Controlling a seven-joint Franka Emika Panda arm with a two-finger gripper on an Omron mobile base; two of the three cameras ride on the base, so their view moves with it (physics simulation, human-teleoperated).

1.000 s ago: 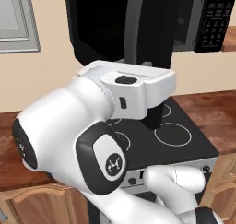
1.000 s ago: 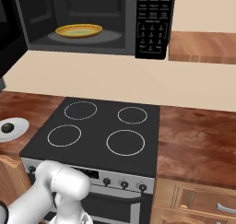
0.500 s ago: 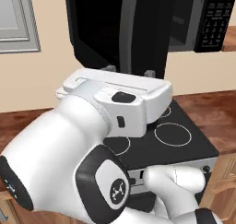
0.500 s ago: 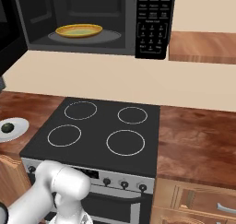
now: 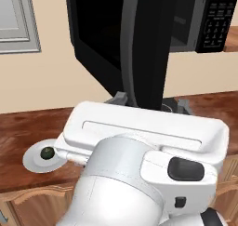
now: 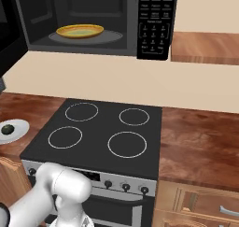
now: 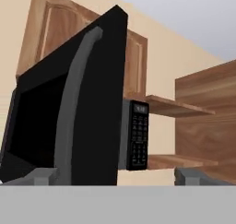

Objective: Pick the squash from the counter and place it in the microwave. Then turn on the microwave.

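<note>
The squash (image 5: 46, 152) is a small dark green ball lying on a little white plate (image 5: 33, 161) on the counter (image 5: 18, 132), left of my hand. It also appears at the far left as the squash (image 6: 7, 129). The microwave (image 6: 93, 16) hangs above with its door (image 5: 116, 39) swung wide open, and a yellow dish (image 6: 80, 31) sits inside. My gripper (image 5: 152, 101) is open, with the door's lower edge between the fingers. In the hand view the gripper (image 7: 115, 174) faces the door handle (image 7: 73, 103) and keypad (image 7: 137, 135).
A black four-ring stovetop (image 6: 98, 132) with front knobs fills the middle below the microwave. Wood-grain worktop (image 6: 200, 142) continues to its right. My white arm blocks much of the left base view. Wooden cabinets (image 7: 55, 29) and shelves (image 7: 184, 110) surround the microwave.
The jaws have stayed open. The hand has swung nearer the left base camera and now looms larger below the open door. Squash and dish have not moved.
</note>
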